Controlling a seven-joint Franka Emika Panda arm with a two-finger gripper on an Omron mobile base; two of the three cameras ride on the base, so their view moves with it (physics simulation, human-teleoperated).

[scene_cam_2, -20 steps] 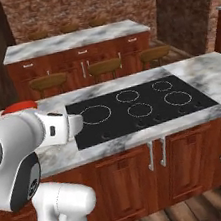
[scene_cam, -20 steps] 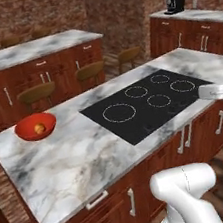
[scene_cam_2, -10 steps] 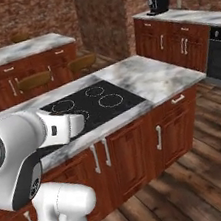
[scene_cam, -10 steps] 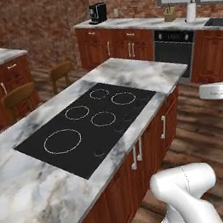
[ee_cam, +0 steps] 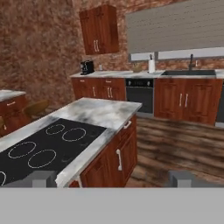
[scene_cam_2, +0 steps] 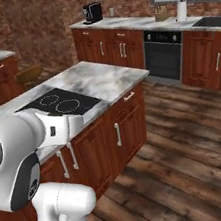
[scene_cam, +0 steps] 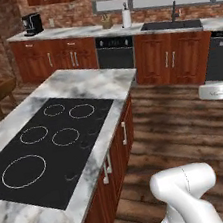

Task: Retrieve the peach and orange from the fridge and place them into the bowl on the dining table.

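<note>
Marble-topped dining table [ee_cam: 103, 111] with its black inset cooktop [ee_cam: 48, 146] lies ahead of the jaws and to their left; the tabletop edge runs close by the left fingertip in the hand view. Brick wall beyond, with a long wall counter [scene_cam: 96, 31], oven [scene_cam: 115, 52], sink [scene_cam: 171, 24] and coffee machine [scene_cam: 31, 24] well ahead of the jaws. Wood floor [scene_cam_2: 188, 140] opens ahead and to the right.

Jaws [ee_cam: 111, 178] stand wide apart, nothing between them.

Task things: fridge and the other fruit cannot be placed from these views; the dining table and the bowl on it, with one fruit inside, are the task things I can place.

Stage, judged: base in transit, one fruit already in the bowl.

Risks, largest first:
1. Base or arm clipping the table corner [scene_cam_2: 139, 73], since the body rides close beside the island's wood cabinets [scene_cam_2: 120, 126].
2. Heading off toward the wall counter rather than the fridge, since nothing here marks the fridge's direction.
3. Forearm [scene_cam: 219, 90], held out level, catching a cabinet or door on a tight turn.
4. Small round fruit, once reached, rolling out of widely parted jaws if the closing is off-centre.
</note>
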